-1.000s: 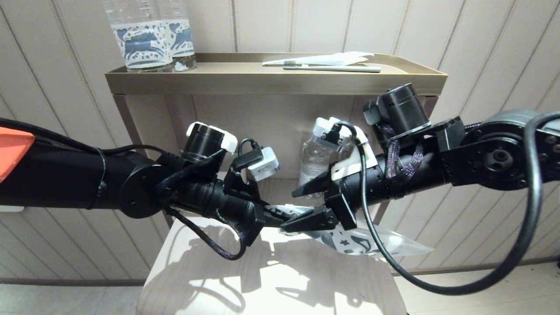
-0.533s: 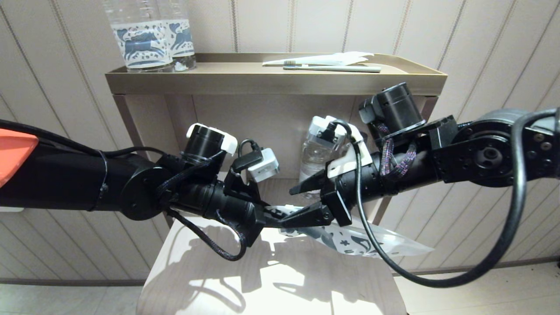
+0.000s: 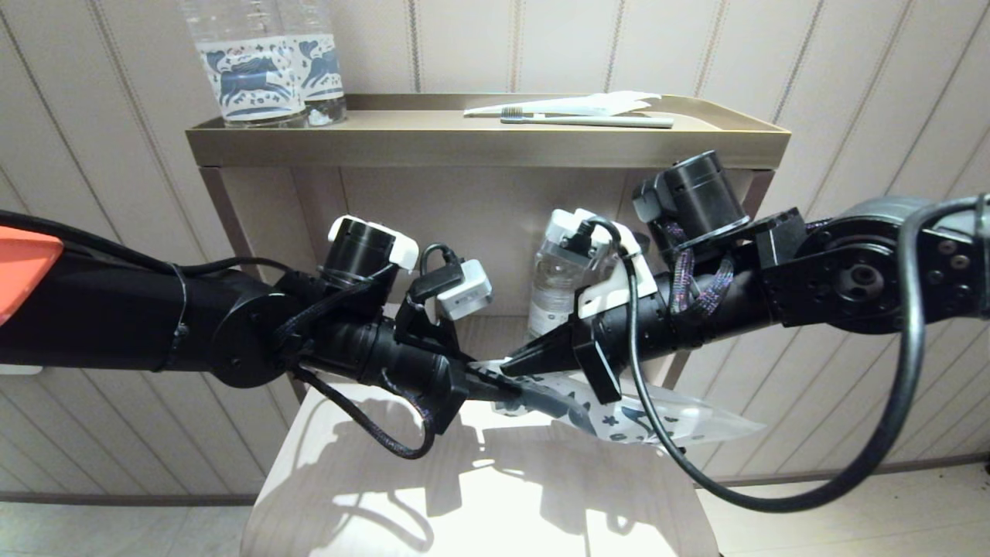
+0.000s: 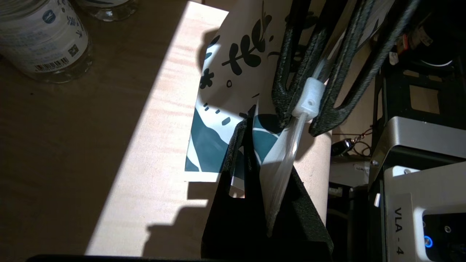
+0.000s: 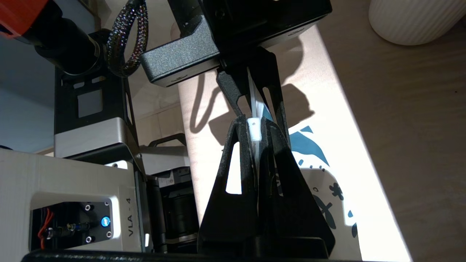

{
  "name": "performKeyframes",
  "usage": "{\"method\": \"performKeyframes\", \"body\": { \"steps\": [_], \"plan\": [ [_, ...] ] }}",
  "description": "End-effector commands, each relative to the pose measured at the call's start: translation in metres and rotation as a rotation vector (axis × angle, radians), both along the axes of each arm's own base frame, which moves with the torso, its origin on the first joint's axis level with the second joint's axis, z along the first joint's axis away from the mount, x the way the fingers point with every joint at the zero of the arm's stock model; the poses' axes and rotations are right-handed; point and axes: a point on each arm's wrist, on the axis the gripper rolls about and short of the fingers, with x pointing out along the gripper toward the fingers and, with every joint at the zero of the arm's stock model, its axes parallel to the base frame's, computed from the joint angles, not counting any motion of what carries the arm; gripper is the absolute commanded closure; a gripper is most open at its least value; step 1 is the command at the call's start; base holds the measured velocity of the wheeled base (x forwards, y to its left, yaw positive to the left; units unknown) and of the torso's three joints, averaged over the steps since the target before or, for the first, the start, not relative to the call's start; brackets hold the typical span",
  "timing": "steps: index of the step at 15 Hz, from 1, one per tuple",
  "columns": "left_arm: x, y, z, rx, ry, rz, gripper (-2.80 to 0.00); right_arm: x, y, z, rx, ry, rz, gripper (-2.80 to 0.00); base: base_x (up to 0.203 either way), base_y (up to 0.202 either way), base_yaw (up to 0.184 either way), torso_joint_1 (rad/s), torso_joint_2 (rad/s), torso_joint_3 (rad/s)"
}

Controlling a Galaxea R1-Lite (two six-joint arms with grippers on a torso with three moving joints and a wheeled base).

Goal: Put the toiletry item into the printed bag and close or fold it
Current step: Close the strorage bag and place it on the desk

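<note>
The left gripper (image 3: pixel 495 384) and right gripper (image 3: pixel 520 363) both pinch the top edge of the printed bag (image 3: pixel 657 422), meeting at its white zip slider (image 4: pixel 308 100) above the table (image 3: pixel 479 495). A grey unit (image 5: pixel 72 203) reads "VLA - 4".
</note>
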Motion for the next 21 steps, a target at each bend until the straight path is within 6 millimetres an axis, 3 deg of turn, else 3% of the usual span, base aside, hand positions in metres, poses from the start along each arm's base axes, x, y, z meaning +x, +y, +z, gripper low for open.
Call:
{"method": "performKeyframes", "body": {
  "steps": [1, 7, 11, 21],
  "plan": [
    [-0.002, 0.001, 0.003, -0.007, -0.007, -0.006, 0.00, 0.001, 0.001, -0.002, -0.002, 0.008, 0.003, 0.00, 0.000, 0.000, 0.000, 0.000, 0.00, 0.000],
    [-0.003, 0.002, 0.000, -0.001, -0.002, -0.009, 0.00, -0.005, -0.005, 0.005, 0.002, -0.006, -0.006, 0.00, 0.000, 0.000, 0.000, 0.000, 0.00, 0.000],
    [-0.002, 0.002, -0.001, 0.003, -0.004, -0.010, 0.00, -0.017, -0.021, 0.008, 0.002, -0.014, -0.028, 0.00, 0.000, 0.000, 0.000, 0.000, 0.00, 0.000],
    [-0.002, 0.003, -0.002, 0.005, -0.004, -0.006, 0.00, -0.044, -0.083, 0.008, -0.009, -0.026, -0.166, 0.00, 0.000, 0.000, 0.000, 0.000, 0.00, 0.000]
  ]
}}
